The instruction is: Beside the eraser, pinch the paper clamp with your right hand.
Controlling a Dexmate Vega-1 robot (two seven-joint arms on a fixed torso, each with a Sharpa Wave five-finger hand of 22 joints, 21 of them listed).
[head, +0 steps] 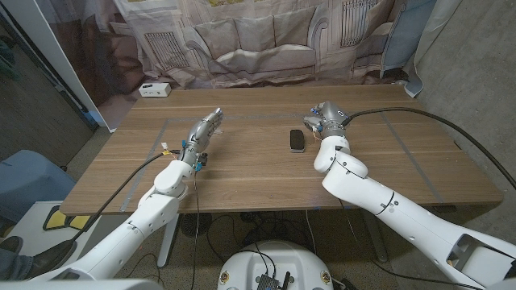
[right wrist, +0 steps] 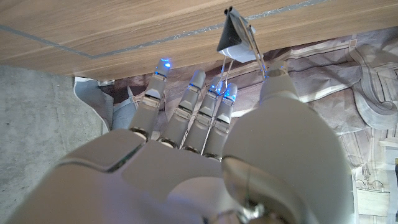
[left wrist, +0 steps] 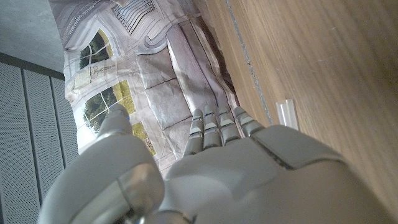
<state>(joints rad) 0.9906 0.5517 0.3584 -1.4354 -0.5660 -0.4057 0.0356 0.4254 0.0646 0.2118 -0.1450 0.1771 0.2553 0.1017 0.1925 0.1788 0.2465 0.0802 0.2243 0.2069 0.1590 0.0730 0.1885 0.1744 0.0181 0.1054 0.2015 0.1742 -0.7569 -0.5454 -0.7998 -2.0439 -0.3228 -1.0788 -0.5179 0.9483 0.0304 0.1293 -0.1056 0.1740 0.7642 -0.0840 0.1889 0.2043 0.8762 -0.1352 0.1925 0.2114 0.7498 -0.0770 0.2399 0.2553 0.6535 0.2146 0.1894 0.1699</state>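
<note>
One blk wedge-shaped clamp (right wrist: 235, 36), wire handles.

a small white box (head: 153, 90) is sitting at the far left corner of the wooden table (head: 258, 173), close to the back edge. behind the table a pale cloth printed with a sofa and building fronts (head: 266, 40) is hanging as a backdrop, also showing in the left wrist view (left wrist: 155, 74). a blue seat (head: 28, 181) is standing on the floor off the table's left side, and grey tape lines (head: 407, 153) are running across the tabletop.
</note>
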